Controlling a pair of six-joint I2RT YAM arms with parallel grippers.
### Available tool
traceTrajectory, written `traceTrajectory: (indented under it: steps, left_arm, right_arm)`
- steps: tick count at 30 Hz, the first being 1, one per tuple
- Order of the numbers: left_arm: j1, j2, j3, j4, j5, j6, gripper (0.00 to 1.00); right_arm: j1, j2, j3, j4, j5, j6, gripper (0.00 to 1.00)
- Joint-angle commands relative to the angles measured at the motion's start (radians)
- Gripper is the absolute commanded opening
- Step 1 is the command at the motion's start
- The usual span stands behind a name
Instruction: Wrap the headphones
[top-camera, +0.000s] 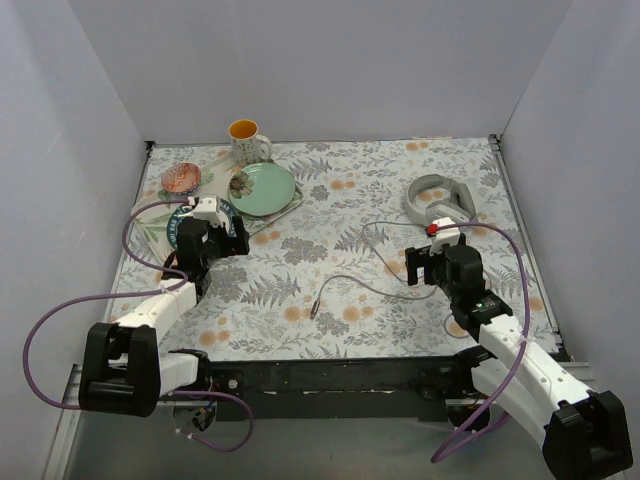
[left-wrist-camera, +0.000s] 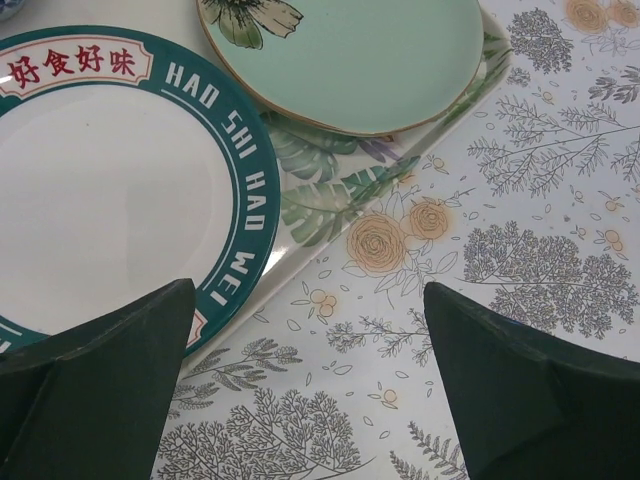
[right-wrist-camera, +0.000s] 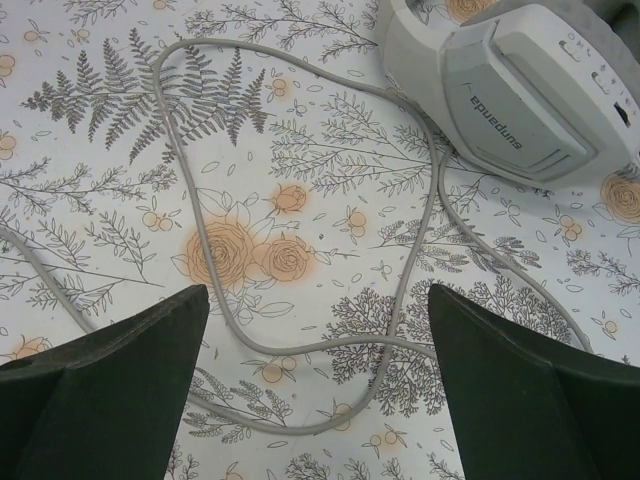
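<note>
The light grey headphones (top-camera: 438, 195) lie flat on the floral cloth at the right back. One earcup (right-wrist-camera: 520, 90) fills the right wrist view's top right. The thin grey cord (top-camera: 385, 262) runs from them in loose loops to its jack plug (top-camera: 315, 308) near the middle front. Loops of the cord (right-wrist-camera: 330, 345) lie on the cloth between and just beyond my right fingers. My right gripper (top-camera: 424, 266) is open and empty, hovering over the cord just in front of the headphones. My left gripper (top-camera: 212, 243) is open and empty at the left, by the plates.
A white plate with a teal lettered rim (left-wrist-camera: 245, 200), a mint green plate (top-camera: 262, 188) on a leaf-print tray (left-wrist-camera: 330, 195), a yellow-lined mug (top-camera: 246, 140) and a small pink dish (top-camera: 181, 178) stand at the back left. Grey walls enclose the table. Purple cables loop off both arms.
</note>
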Motion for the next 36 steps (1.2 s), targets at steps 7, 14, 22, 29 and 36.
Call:
traceTrajectory:
  steps: [7,14,22,29,36]
  left_arm:
    - [0.003,0.029,0.197,-0.191,0.056,0.085,0.98]
    - [0.003,0.126,0.441,-0.430,0.162,0.162,0.98]
    - [0.003,0.172,0.517,-0.514,0.189,0.176,0.98]
    - [0.003,0.187,0.494,-0.528,0.205,0.176,0.98]
    - [0.003,0.195,0.500,-0.535,0.257,0.173,0.98]
  right_arm:
    - [-0.087,0.177,0.282,-0.046,0.050,0.034,0.98]
    - [-0.358,0.502,0.613,-0.095,-0.117,0.027,0.98]
    - [-0.446,0.909,0.983,-0.233,-0.188,-0.065,0.97]
    - [-0.447,1.079,1.077,-0.333,-0.197,-0.113,0.93]
    - [-0.446,1.172,1.054,-0.365,0.004,-0.185,0.89]
